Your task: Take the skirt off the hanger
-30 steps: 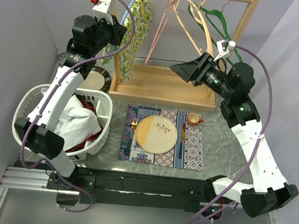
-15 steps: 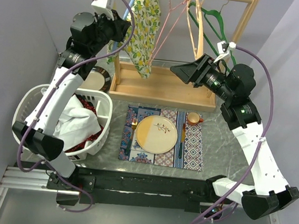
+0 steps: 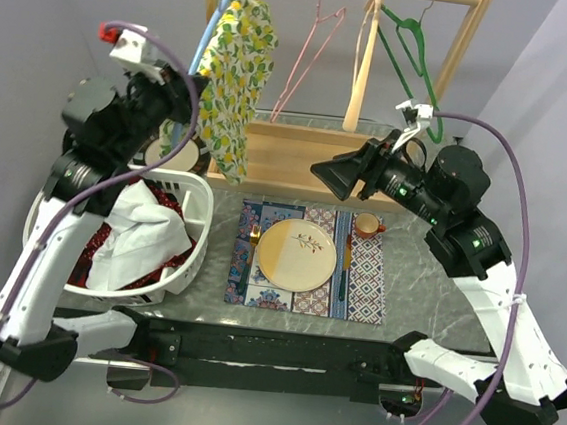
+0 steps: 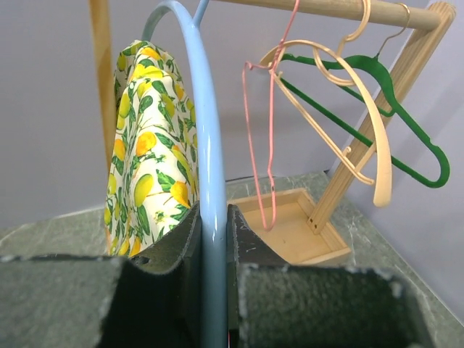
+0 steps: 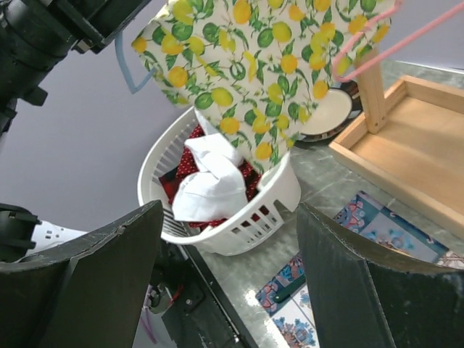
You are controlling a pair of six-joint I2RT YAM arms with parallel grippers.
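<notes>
Left gripper (image 4: 214,232) pinched the blue hanger (image 4: 206,145) at the far left of the wooden rack (image 3: 288,163), with the lemon-print skirt (image 3: 231,77) draped on that hanger just beside its fingers, while the right gripper (image 3: 329,174), jaws spread, faced the skirt from the right, well apart.

A plate (image 3: 297,256) and cup (image 3: 367,225) sit on a placemat (image 3: 367,281) before a rack (image 3: 308,165) bearing a pink hanger (image 3: 302,69), wood hanger (image 3: 359,79) and green hanger (image 3: 419,60), a basket (image 3: 190,264) of clothes at left.
</notes>
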